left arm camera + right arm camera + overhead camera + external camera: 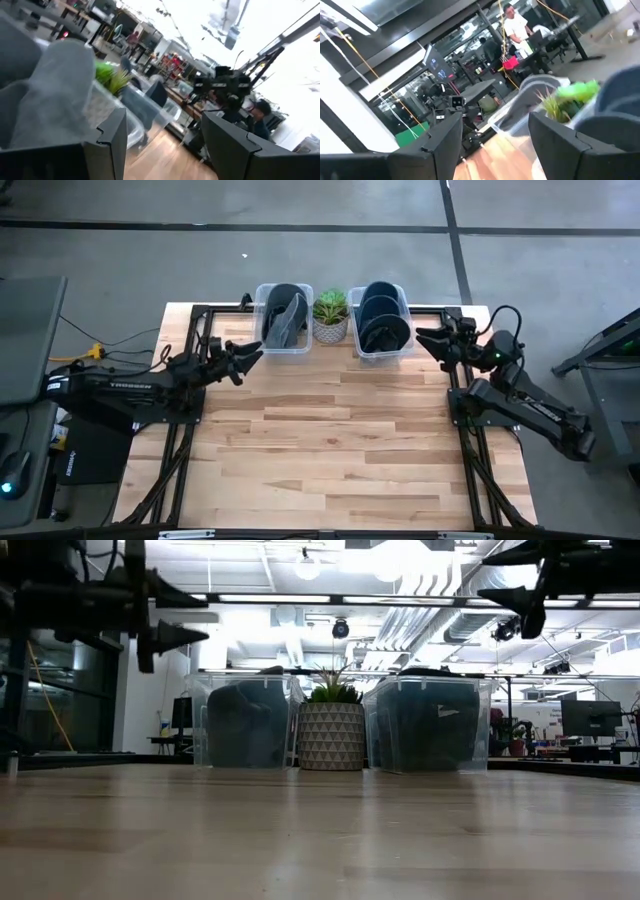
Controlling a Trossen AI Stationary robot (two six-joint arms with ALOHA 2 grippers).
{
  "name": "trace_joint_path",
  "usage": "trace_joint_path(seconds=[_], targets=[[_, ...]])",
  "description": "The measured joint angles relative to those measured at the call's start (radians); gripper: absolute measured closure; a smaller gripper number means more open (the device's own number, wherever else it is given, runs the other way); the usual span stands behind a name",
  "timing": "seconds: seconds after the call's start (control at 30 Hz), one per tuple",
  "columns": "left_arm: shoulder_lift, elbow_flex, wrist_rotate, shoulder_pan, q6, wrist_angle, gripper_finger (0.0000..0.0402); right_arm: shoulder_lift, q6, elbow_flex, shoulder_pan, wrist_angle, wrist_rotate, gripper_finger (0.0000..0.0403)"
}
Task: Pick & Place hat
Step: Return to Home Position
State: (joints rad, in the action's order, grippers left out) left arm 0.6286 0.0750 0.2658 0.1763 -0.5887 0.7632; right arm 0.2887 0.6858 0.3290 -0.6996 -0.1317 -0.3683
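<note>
Two clear plastic bins stand at the table's far edge. The left bin (pixel 284 321) holds a dark hat (pixel 286 315) and a greyer one; the right bin (pixel 381 323) holds several stacked dark hats (pixel 382 320). My left gripper (pixel 252 356) hovers open just left of the left bin, raised above the table. My right gripper (pixel 428 338) hovers open just right of the right bin, also raised. In the low view both bins (pixel 245 722) (pixel 430 724) rest on the tabletop, with the left gripper (pixel 165 615) and the right gripper (pixel 510 575) high above it. Neither gripper holds anything.
A small potted plant (pixel 331 314) in a patterned pot stands between the two bins. The wooden tabletop (pixel 330 440) stretches toward the near edge. In the right wrist view a person (pixel 516 25) stands in the room beyond the table.
</note>
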Motion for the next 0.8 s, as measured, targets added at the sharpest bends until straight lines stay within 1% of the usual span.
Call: trace_joint_path(seconds=[0.2, 0.27, 0.4, 0.47, 0.63, 0.73, 0.8], targets=[[-0.039, -0.052, 0.021, 0.0, 0.004, -0.008, 0.0202, -0.115, 0.026, 0.0, 0.0, 0.123, 0.014, 0.0181], [-0.053, -0.058, 0.03, 0.0, -0.001, -0.018, 0.0202, -0.159, 0.035, 0.0, -0.001, 0.16, 0.048, 0.0181], [-0.079, -0.06, 0.019, 0.0, 0.007, -0.019, 0.0202, -0.252, 0.035, 0.0, -0.001, 0.235, 0.16, 0.0181], [-0.09, -0.06, 0.018, 0.0, 0.014, -0.016, 0.0202, -0.287, 0.033, 0.001, -0.001, 0.284, 0.188, 0.0181], [-0.111, -0.061, 0.028, 0.0, 0.0, -0.014, 0.0202, -0.272, 0.068, 0.004, -0.001, 0.297, 0.185, 0.0181], [-0.11, -0.061, 0.038, 0.0, -0.013, -0.018, 0.0202, -0.281, 0.067, 0.001, -0.001, 0.384, 0.175, 0.0181], [-0.111, -0.061, 0.058, 0.0, -0.021, -0.018, 0.0202, -0.287, 0.07, 0.001, 0.0, 0.38, 0.213, 0.0181]])
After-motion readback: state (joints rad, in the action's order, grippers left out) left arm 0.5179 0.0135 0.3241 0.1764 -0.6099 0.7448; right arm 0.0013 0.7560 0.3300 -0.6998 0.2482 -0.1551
